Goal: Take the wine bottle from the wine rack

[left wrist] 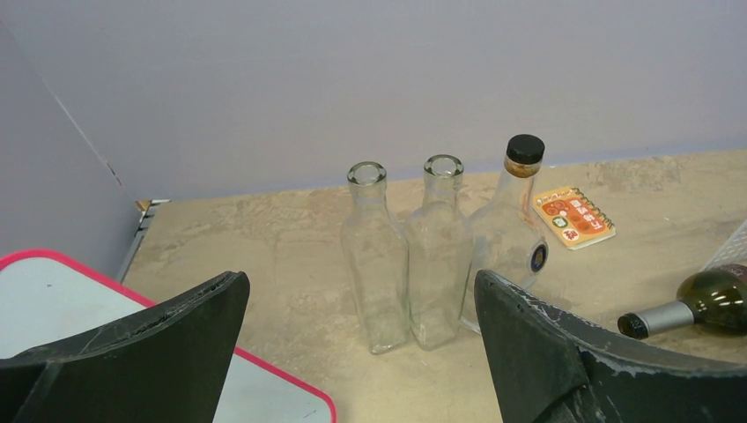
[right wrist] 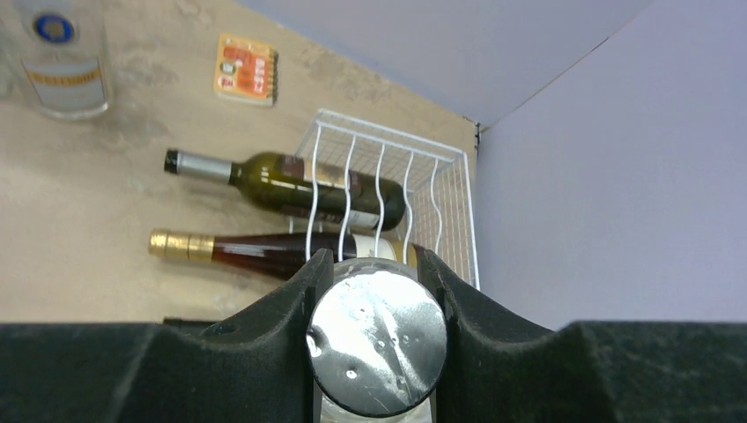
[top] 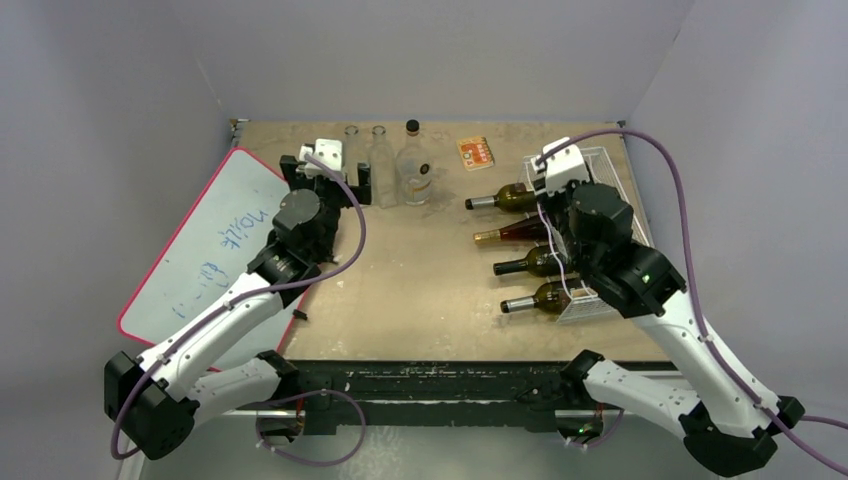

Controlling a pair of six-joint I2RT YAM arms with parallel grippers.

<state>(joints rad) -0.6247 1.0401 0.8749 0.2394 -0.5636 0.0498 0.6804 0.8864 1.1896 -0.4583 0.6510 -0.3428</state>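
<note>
My left gripper (left wrist: 357, 295) hangs open well left of the wine rack (right wrist: 388, 145), facing clear glass bottles (left wrist: 374, 256). My right gripper (right wrist: 374, 264) is over the rack, clamped on what I judge is a wine bottle (right wrist: 374, 348) held up well above the bottles lying there.

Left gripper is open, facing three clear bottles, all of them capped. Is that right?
Not quite. The left gripper is open and faces three clear bottles, but only the rightmost has a black cap; the other two are uncapped. The left wrist view shows it.
</note>
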